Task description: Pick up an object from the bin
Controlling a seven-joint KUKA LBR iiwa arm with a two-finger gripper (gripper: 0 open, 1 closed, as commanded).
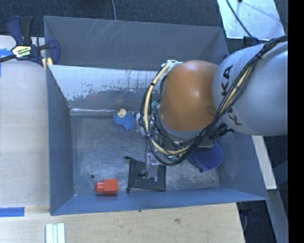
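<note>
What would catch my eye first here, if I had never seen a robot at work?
Most likely the big silver robot arm with its glossy orange-brown dome cover, reaching in from the right over the middle of the grey metal bin. Then the small orange-red block lying alone near the lower left corner of the bin's floor, and a little blue thing with a cream-coloured bit by the far wall.

Blue disc (211,159) half behind arm (253,95)
</note>
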